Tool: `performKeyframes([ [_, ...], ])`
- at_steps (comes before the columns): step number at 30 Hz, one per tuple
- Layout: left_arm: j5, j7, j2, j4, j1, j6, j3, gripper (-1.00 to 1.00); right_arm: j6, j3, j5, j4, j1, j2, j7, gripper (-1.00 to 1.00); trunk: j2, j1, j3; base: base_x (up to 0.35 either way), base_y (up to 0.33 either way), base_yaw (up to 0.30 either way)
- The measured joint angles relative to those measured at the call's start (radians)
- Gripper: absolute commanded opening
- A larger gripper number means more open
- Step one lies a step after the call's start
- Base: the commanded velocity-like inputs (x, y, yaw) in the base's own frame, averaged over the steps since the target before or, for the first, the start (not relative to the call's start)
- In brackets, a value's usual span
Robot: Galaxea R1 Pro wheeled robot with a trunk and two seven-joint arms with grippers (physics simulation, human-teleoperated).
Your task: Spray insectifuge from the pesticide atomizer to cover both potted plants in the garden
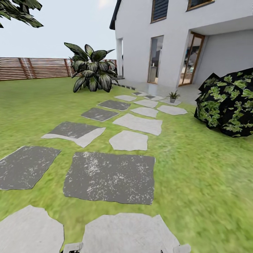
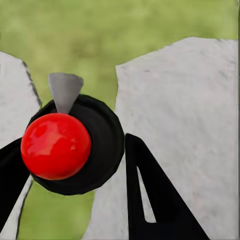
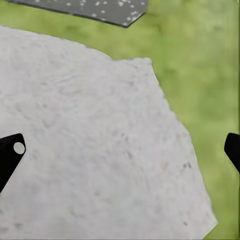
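Ahead, a lawn (image 1: 196,175) crossed by stepping stones (image 1: 109,177) is seen leading to a white house (image 1: 175,35), where one potted plant (image 1: 173,96) stands on the paving near the door. A big dark bush (image 1: 92,72) is set by the slat fence (image 1: 31,67), another bush (image 1: 228,102) at the right. The atomizer (image 2: 62,145) is held in the left tool (image 2: 75,165), seen end-on above a pale stone (image 2: 185,125). The right tool (image 3: 122,150) is spread wide over a pale stone (image 3: 90,150), holding nothing.
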Motion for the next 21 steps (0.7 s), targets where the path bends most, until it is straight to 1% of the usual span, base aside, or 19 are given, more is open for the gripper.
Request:
performKeyframes([
  [15, 0.000, 0.000, 0.000, 0.000, 0.000, 0.000, 0.000, -1.00, 0.000, 0.000, 0.000, 0.000, 0.000, 0.000, 0.000, 1.00, 0.000, 0.000, 0.000, 0.336, 0.000, -0.003],
  [21, 0.000, 0.000, 0.000, 0.000, 0.000, 0.000, 0.000, -1.00, 0.000, 0.000, 0.000, 0.000, 0.000, 0.000, 0.000, 1.00, 0.000, 0.000, 0.000, 0.336, 0.000, -0.204],
])
